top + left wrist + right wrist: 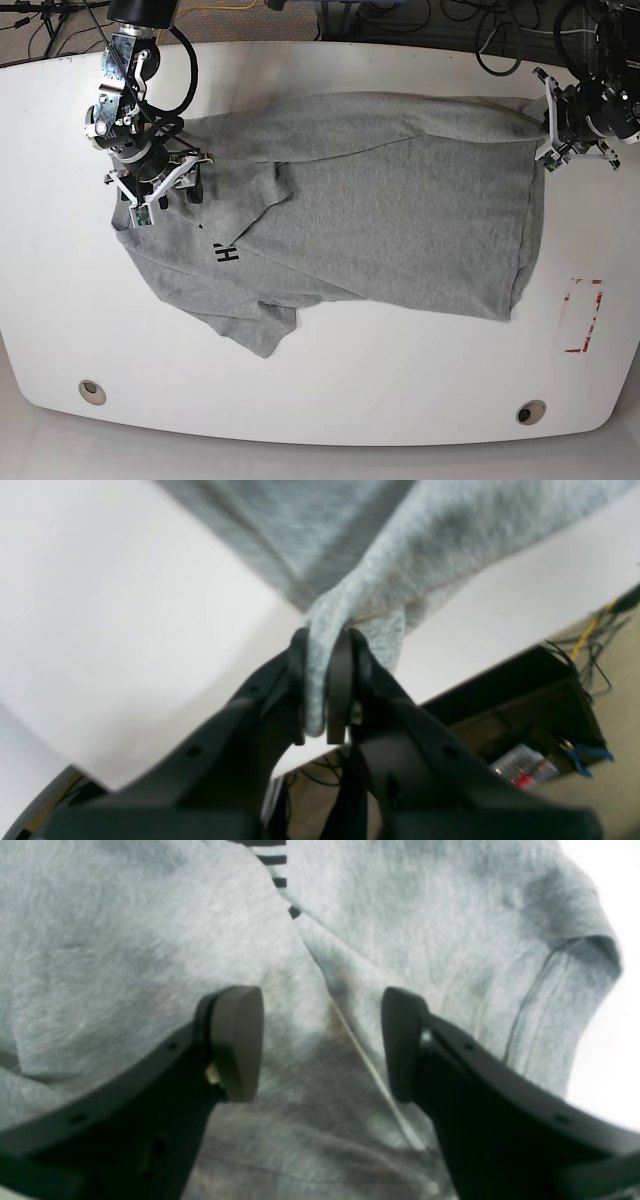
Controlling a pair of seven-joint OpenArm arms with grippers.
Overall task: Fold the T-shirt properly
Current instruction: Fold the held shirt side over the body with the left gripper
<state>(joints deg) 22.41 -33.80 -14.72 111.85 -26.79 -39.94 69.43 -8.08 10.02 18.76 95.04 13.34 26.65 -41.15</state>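
Currently the T-shirt (400,220) lay spread mid-tabletop (330,390); left tool (325,690) at upper right of the base view was clamped on its corner, right tool (320,1040) at upper left hung apart over the fabric.

Bright, even light, soft left wrist view

We see the left wrist picture blurred in part, white table (330,390) glaring, and only faint shadows under the sharper overhead shirt (400,220).

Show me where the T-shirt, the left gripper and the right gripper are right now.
T-shirt (400,220): base view, middle of the grey body.
Left gripper (322,690): left wrist view, between fingertips pinching fabric.
Right gripper (320,1045): right wrist view, gap between open fingertips, over the shirt.
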